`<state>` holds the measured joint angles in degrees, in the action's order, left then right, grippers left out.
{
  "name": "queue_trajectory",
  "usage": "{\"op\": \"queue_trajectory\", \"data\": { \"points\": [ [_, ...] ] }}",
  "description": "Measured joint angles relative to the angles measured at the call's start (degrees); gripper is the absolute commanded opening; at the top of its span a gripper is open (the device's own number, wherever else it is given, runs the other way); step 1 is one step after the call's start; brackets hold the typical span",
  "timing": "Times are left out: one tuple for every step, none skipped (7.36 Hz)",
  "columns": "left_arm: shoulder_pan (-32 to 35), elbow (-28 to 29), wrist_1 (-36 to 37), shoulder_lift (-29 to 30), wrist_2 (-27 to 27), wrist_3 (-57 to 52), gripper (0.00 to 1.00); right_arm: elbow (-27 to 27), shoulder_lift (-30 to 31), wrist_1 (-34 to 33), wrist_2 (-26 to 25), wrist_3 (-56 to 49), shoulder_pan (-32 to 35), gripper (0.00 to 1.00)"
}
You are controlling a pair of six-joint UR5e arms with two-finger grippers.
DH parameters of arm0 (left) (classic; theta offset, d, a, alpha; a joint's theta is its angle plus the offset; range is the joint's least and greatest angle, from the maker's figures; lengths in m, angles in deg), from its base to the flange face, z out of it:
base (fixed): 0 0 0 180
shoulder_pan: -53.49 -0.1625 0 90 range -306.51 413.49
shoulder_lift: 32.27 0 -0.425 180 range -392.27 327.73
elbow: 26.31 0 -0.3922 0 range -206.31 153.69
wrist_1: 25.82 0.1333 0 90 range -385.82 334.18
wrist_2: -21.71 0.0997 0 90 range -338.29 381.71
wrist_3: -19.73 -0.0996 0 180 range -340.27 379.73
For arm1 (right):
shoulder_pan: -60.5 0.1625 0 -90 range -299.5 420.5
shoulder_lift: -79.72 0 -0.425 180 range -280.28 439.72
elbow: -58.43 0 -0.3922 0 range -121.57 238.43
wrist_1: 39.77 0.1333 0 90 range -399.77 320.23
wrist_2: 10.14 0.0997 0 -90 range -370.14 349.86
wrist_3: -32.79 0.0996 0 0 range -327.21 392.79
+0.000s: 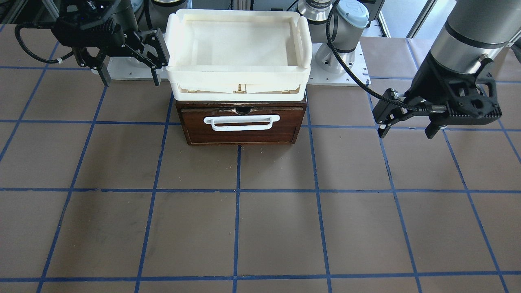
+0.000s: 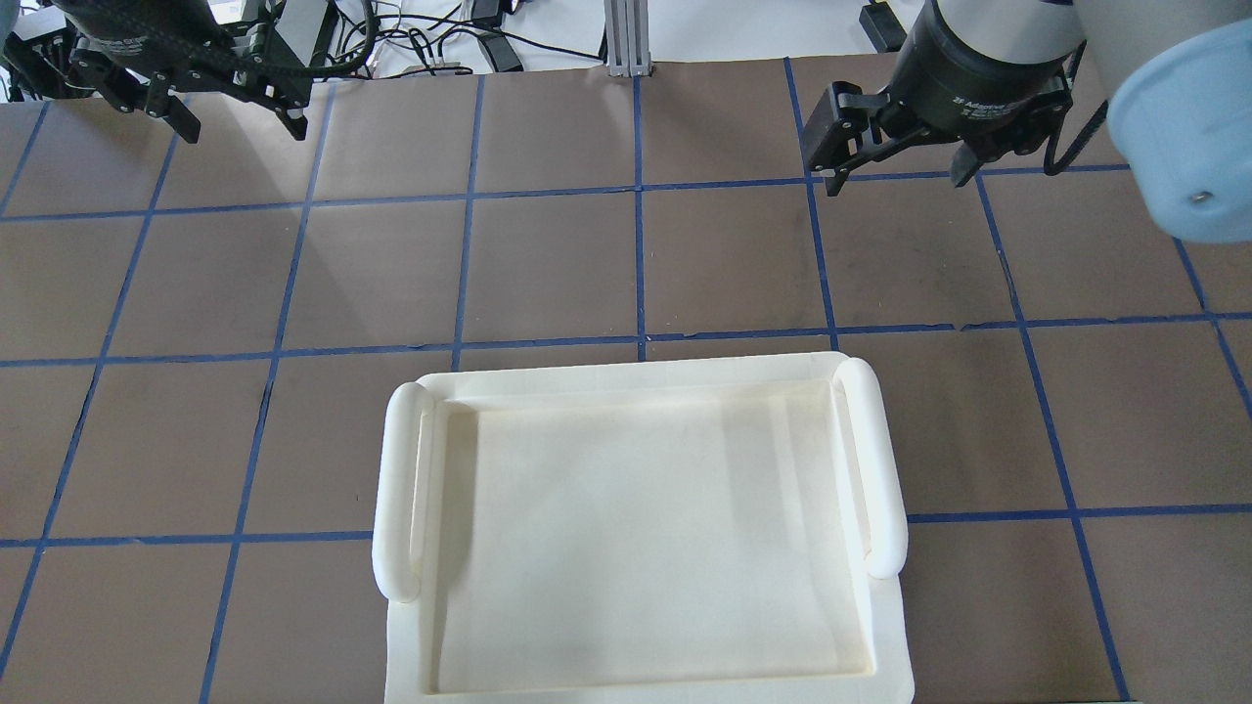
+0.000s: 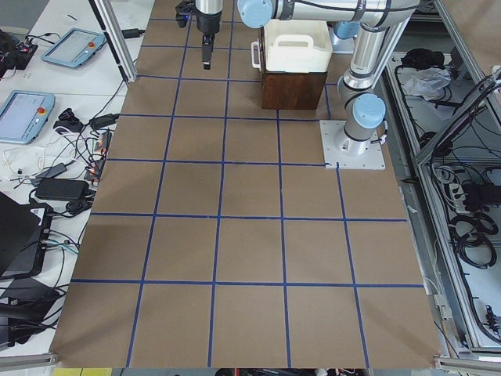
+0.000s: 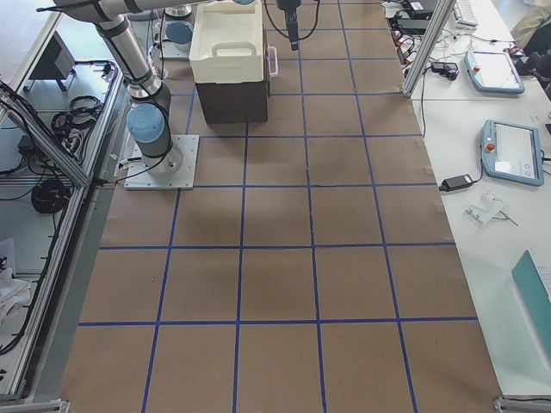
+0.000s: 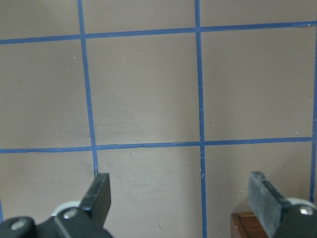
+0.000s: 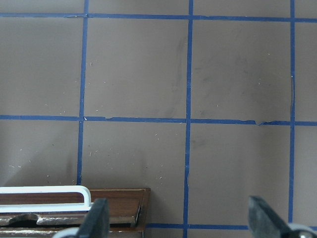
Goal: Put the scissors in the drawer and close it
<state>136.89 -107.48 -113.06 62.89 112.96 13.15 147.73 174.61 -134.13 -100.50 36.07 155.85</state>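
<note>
The drawer (image 1: 241, 131) is shut, its dark reddish-brown front and white bar handle (image 1: 241, 122) facing the table. No scissors show in any view. My left gripper (image 1: 407, 132) hangs open and empty above the table beside the drawer; it also shows in the overhead view (image 2: 242, 127) and its wrist view (image 5: 182, 191). My right gripper (image 1: 131, 79) is open and empty on the drawer's other side, beside the tray; it also shows in the overhead view (image 2: 895, 181). The right wrist view shows the drawer front (image 6: 116, 198) below its fingers.
A cream-white plastic tray (image 1: 238, 73) sits on top of the wooden cabinet and hides it in the overhead view (image 2: 885, 469). The brown table carries a blue tape grid (image 1: 238, 189). Tablets and cables lie on side benches (image 3: 23, 113).
</note>
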Motion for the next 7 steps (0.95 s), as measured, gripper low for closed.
{"op": "queue_trajectory", "data": {
  "points": [
    [0.05, -2.55, 0.31, -2.01, -0.02, 0.77, 1.00, 0.02, 0.02, 0.73, 0.00, 0.03, 0.01, 1.00],
    [0.19, -4.02, 0.67, -2.91, -0.17, 1.20, 1.00, 0.01, 0.02, 1.07, 0.00, 0.05, 0.01, 1.00],
    [0.34, -4.68, 0.93, -3.32, -1.04, 1.42, 1.00, 0.02, 0.02, 1.21, 0.00, 0.06, 0.01, 1.00],
    [0.41, -4.98, 1.02, -3.69, -2.04, 1.45, 1.00, 0.04, 0.02, 1.24, -0.01, 0.06, 0.01, 1.00],
    [0.43, -5.33, 0.99, -4.16, -2.38, 1.36, 1.00, 0.06, -0.02, 1.22, -0.05, 0.06, 0.01, 1.00],
    [0.45, -6.02, 0.95, -4.78, -2.39, 1.21, 1.00, 0.06, -0.05, 1.21, -0.07, 0.06, 0.02, 1.00],
    [0.45, -6.87, 1.00, -5.37, -2.35, 1.07, 1.00, 0.05, -0.05, 1.20, -0.08, 0.06, 0.01, 1.00]
  ]
}}
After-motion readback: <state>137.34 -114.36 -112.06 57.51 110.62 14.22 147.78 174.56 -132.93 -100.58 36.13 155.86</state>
